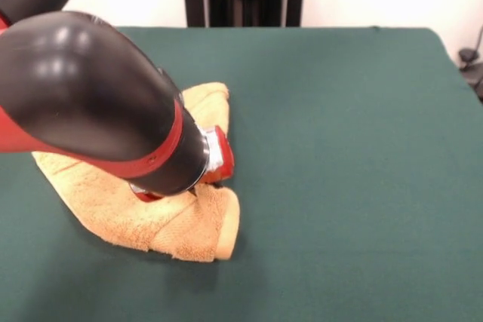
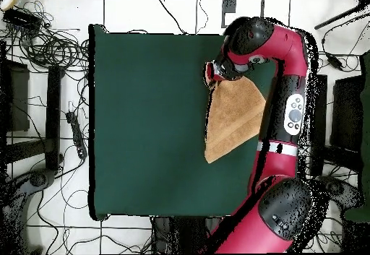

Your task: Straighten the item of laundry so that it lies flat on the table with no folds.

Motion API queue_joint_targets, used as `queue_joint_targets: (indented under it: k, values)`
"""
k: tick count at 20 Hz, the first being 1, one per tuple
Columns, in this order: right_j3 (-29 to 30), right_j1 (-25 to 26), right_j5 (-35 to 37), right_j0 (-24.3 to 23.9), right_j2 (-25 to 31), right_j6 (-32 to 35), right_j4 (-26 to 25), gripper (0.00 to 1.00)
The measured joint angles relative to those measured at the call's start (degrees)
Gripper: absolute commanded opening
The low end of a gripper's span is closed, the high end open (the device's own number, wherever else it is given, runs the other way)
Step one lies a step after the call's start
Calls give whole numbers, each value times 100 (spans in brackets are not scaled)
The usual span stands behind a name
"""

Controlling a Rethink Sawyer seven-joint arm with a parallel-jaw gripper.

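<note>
Towel [image 1: 173,224] folded on green table [image 1: 355,148]

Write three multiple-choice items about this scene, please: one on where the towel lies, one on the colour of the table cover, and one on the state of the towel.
1. Where does the towel lie in the overhead view?
A. near the table's right edge
B. at the table's left edge
C. on the floor

2. What colour is the table cover?
A. white
B. dark green
C. blue

3. In what state is the towel?
A. spread flat in one layer
B. rolled into a tube
C. folded over itself

Answers:
1. A, as it lies beside the arm on the right side.
2. B, as the whole cover is dark green.
3. C, as the front view shows doubled layers at its near corner.
</note>
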Motion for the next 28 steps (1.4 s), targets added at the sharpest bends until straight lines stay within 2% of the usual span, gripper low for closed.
queue_joint_targets:
  k: [8,28]
  values:
    - [437,-288,-524,3,-643,10,652,0]
    - [748,-712,-921,113,-1816,19,1893,0]
